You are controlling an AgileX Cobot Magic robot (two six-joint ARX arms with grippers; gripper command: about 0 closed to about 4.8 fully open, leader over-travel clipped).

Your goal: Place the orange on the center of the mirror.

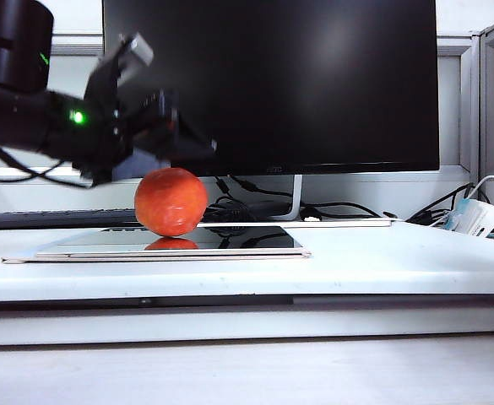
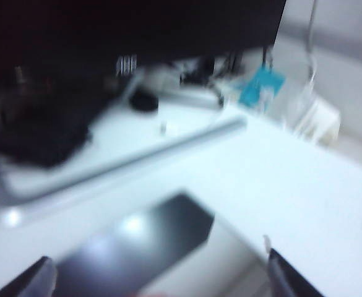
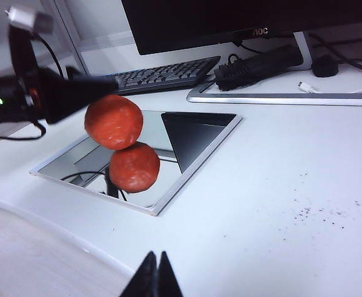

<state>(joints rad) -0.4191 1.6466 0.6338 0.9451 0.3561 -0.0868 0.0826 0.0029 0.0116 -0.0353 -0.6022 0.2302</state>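
The orange (image 1: 171,201) is seen resting on the mirror (image 1: 255,240), touching the glass, with its reflection directly beneath it; in the right wrist view it sits roughly mid-panel, perhaps a little toward the side nearest the left arm. The mirror lies flat on the white desk (image 1: 382,261), in front of the black monitor (image 1: 272,80) and near the keyboard (image 3: 162,74). The left hand (image 1: 175,135) is blurred in the exterior view, just above and behind the orange and apart from it; in its own wrist view the two fingertips (image 2: 41,275) stand wide apart with nothing between them, so the hand is spread wide and nothing is held. The right hand (image 3: 154,276) is parked over the desk well apart from the mirror, its fingertips pressed together and empty. The placing step is judged to be essentially done, with the release made and the retreat in hand. What the next move calls for is a clean withdrawal of the left hand away from the orange, without brushing it, since a round fruit on smooth glass could be set rolling off centre by a slight nudge.
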